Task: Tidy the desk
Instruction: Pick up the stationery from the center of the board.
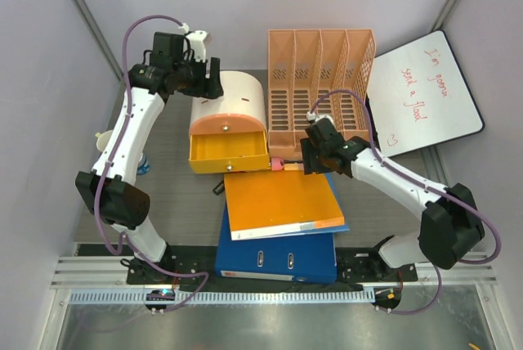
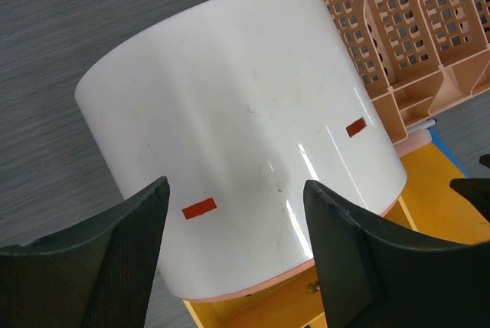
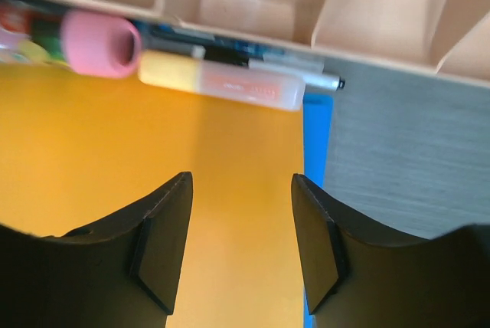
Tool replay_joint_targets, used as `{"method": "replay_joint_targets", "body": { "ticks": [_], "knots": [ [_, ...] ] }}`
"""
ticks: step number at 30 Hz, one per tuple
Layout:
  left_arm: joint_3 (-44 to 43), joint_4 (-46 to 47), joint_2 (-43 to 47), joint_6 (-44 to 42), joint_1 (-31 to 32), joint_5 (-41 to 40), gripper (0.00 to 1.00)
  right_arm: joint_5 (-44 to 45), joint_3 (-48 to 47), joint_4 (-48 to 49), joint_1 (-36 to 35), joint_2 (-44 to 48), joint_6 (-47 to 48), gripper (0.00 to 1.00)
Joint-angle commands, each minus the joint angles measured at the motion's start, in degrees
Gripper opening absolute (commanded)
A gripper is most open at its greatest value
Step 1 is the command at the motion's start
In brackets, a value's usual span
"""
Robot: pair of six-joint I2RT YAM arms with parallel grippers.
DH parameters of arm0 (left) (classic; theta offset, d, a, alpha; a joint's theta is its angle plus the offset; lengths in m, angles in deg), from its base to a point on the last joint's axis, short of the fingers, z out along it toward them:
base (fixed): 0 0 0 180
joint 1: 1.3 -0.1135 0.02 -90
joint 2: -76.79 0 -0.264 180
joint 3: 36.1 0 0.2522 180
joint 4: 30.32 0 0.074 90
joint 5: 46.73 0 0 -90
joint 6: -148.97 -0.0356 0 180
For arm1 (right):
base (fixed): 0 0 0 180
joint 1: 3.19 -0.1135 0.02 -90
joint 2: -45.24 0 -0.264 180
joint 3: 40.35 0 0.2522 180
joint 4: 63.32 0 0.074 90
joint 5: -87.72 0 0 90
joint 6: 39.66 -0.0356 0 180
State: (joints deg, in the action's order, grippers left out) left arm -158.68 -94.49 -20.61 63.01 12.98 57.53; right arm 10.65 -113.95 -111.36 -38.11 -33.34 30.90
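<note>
The dark grey desk [image 1: 176,203] spreads under everything. At ten o'clock in the top view, the left gripper [image 1: 214,78] hangs wide and empty over the white drawer box [image 1: 233,100]. Toward three o'clock, the right gripper [image 1: 304,158] stands parted, holding nothing, above the orange folder [image 1: 278,203]. A blurred yellow marker [image 3: 222,83], perhaps a highlighter, lies at its twelve o'clock.

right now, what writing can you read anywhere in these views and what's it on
"I'm gonna send a flood": red handwriting on the whiteboard, running sideways in the top view.
Orange print on the yellow highlighter: too blurred to read.
Label strip at the near edge of the blue binder: too small to read.
No other text shows.
</note>
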Motion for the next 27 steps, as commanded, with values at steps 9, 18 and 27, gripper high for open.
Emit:
{"method": "replay_joint_targets", "body": {
  "ticks": [9, 18, 27],
  "knots": [
    [0.3, 1.5, 2.0, -0.7, 0.2, 0.2, 0.72, -0.6, 3.8, 12.0, 2.9, -8.5, -5.1, 0.59],
    [-0.1, 1.5, 1.3, -1.3, 0.2, 0.0, 0.72, 1.1, 1.5, 16.9, 5.4, -15.8, -2.8, 0.58],
    [-0.1, 1.2, 0.8, -1.9, 0.2, -0.4, 0.72, 0.0, -2.0, 19.1, 5.6, -19.4, -2.3, 0.56]
  ]
}}
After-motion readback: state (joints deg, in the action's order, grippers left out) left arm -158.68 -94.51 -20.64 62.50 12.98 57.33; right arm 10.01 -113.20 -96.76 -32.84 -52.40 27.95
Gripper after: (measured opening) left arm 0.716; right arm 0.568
